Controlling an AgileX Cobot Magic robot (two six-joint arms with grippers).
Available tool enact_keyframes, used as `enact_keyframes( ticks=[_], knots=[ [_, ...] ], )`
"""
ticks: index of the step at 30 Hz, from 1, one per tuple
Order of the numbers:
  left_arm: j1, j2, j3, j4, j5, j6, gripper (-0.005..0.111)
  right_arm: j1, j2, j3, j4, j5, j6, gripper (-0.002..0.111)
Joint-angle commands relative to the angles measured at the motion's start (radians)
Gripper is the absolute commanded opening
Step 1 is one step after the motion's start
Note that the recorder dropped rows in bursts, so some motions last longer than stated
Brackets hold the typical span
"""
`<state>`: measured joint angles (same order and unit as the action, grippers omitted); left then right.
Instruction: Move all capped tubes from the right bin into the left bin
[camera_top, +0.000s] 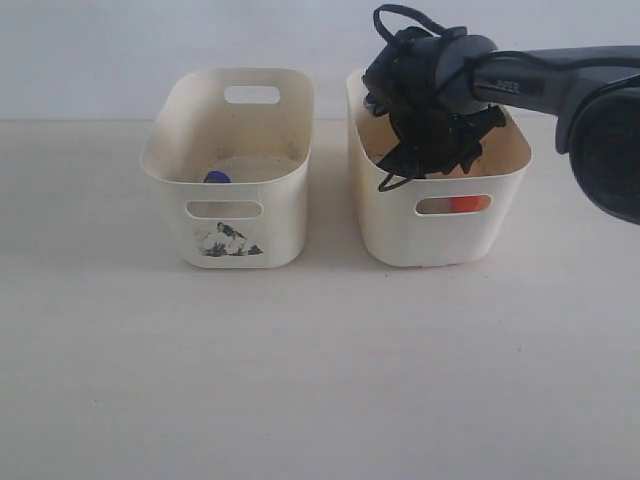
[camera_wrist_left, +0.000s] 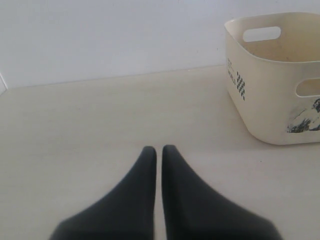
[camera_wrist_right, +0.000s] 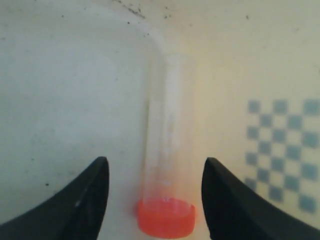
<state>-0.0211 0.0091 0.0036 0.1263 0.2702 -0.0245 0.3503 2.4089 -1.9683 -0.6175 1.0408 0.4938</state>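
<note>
Left gripper: the left gripper (camera_wrist_left: 159, 150) hovered over bare table (camera_wrist_left: 100, 120), off to the side of the left bin; its two dark fingers (camera_wrist_left: 145, 170) lay together with only a hairline between them, and nothing was held.
Table: pale, wood-grained, carrying both bins side by side, near each other but apart.
Left bin: the left bin (camera_top: 170, 170) stood upright on the left of the exterior view, with the bird print (camera_top: 228, 240) on its front under the handle slot; the left wrist view caught it too (camera_wrist_left: 260, 115), with a dark checker print (camera_wrist_left: 241, 84) on its side wall.
Blue-capped tube: one blue-capped tube (camera_top: 217, 177) lay inside the left bin, only its cap showing above the near rim.
Right bin: the right bin (camera_top: 400, 225), plain on its front, stood upright just right of the left bin.
Orange-capped tube: an orange-capped tube (camera_wrist_right: 167, 140) lay on the floor of the right bin close along a wall, its cap toward the wrist camera; its orange showed through the front handle slot (camera_top: 465, 204).
Right gripper: the right gripper (camera_top: 430, 150) reached down into the right bin; in its wrist view the right gripper (camera_wrist_right: 155, 162) had its jaws apart, one finger on each side of the tube near the cap, neither seen touching it.
Right arm: the right arm (camera_top: 560, 85) came in from the right edge, above the right bin.
</note>
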Motion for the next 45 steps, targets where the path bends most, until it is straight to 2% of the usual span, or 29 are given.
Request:
enact_keyframes(
  ticks=[1,21,23,26,29,37,45],
  knots=[
    [0.001,-0.002,-0.004,-0.011,-0.009,-0.012,0.004,-0.003,0.005,0.001,-0.018,-0.005,0.013,0.053],
    [0.001,-0.002,-0.004,-0.011,-0.009,-0.012,0.004,-0.003,0.067,0.001,-0.030,0.051,0.023,0.051],
    [0.001,-0.002,-0.004,-0.011,-0.009,-0.012,0.004,-0.003,0.067,0.001,-0.045,0.066,0.032,0.042],
    [0.001,-0.002,-0.004,-0.011,-0.009,-0.012,0.004,-0.003,0.067,0.001,-0.049,0.070,0.027,0.019],
    [0.001,-0.002,-0.004,-0.011,-0.009,-0.012,0.004,-0.003,0.067,0.001,-0.049,0.074,0.027,0.000],
    [0.001,-0.002,-0.004,-0.011,-0.009,-0.012,0.004,-0.003,0.051,0.001,-0.049,0.080,0.050,0.000],
    [0.001,-0.002,-0.004,-0.011,-0.009,-0.012,0.004,-0.003,-0.092,0.001,-0.044,-0.002,0.059,0.000]
  ],
)
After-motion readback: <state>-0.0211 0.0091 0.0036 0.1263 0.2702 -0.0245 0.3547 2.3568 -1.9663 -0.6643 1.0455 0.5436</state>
